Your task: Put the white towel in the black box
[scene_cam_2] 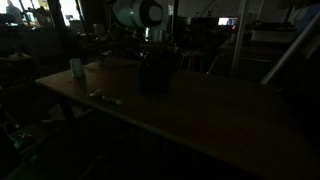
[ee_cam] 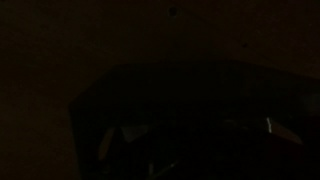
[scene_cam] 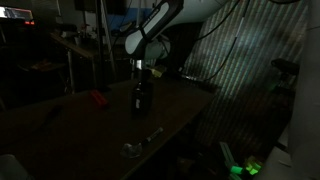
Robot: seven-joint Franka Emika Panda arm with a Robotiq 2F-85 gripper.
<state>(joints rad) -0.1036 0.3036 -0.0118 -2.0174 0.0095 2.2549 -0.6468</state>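
Note:
The scene is very dark. A black box stands upright near the middle of the table in both exterior views [scene_cam: 140,99] [scene_cam_2: 152,74]. My gripper [scene_cam: 140,76] [scene_cam_2: 150,50] hangs straight over the box's top, at or just inside its opening; its jaws are lost in the dark. A small pale crumpled thing, possibly the white towel, lies on the table near an edge [scene_cam: 135,149] [scene_cam_2: 105,97], well away from the gripper. The wrist view shows only the faint outline of a dark box rim [ee_cam: 90,100].
A red object [scene_cam: 97,98] lies on the table beside the box. A small pale upright object [scene_cam_2: 76,67] stands near the table's far corner. Green lights [scene_cam: 240,166] glow on the floor past the table edge [scene_cam: 190,125]. Cluttered shelves stand behind.

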